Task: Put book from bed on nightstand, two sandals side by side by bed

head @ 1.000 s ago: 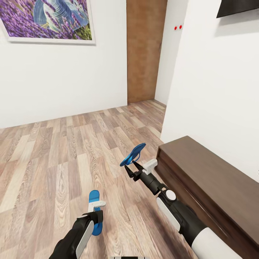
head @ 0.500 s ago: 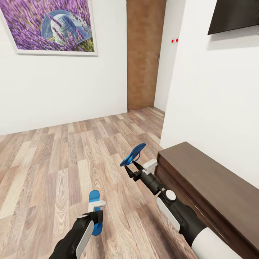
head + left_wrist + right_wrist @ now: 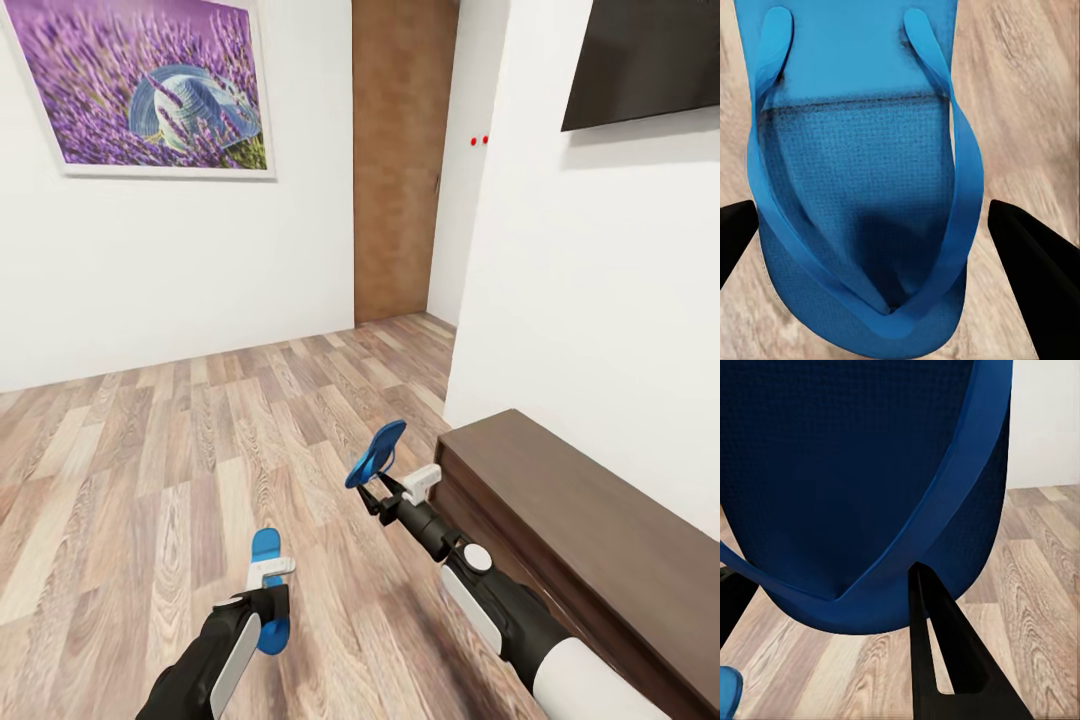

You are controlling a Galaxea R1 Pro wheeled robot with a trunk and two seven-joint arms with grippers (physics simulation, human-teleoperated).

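Observation:
I hold one bright blue sandal in each gripper above the wood-plank floor. In the head view my left gripper is shut on a sandal low in the picture. My right gripper is shut on the other sandal, which tilts upward beside the cabinet. The left wrist view has the sandal lying strap-up between the two black fingers. In the right wrist view the sandal looms dark blue against one finger. The bed, the book and the nightstand are out of view.
A long low dark cabinet runs along the white wall on the right, close to my right arm. A tan door stands ahead in a recess. A lavender painting and a dark screen hang on the walls. Floor spreads to the left.
The whole picture has shifted downward, so the camera has moved and more of the wall shows. Both grippers keep their hold on the sandals.

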